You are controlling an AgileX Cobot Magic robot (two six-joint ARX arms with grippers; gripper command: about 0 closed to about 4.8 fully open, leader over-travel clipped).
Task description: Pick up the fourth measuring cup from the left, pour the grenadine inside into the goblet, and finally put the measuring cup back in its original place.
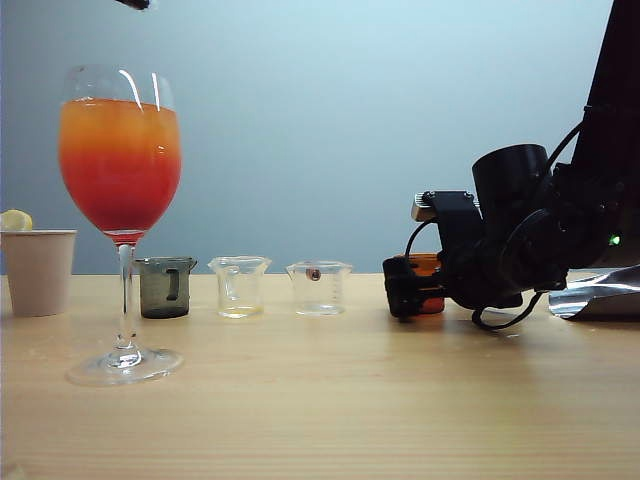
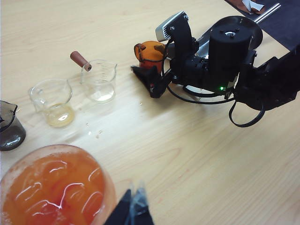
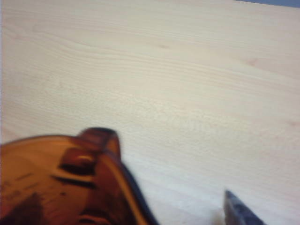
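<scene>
**A:** Amber cup — that's your fourth measuring cup, and it stands back on the bench at the right end of the row, just past the clear cup and toward the bench's right edge. The goblet near the left edge holds orange drink with the red grenadine low in the bowl, so I judge the pour done.

**B:** And the right gripper?

**A:** Its fingers are parted on either side of the cup, with bench showing between one fingertip and the cup's wall in the right wrist view. You have let go. Now draw straight back along the bench toward its right edge, level, without swinging sideways; the cup is light and a brushed rim or handle will tip it.

**B:** The left gripper?

**A:** It hangs high above the goblet, fingertips together and holding nothing. Leave it parked; a nudge on the rim could topple the goblet.
</scene>
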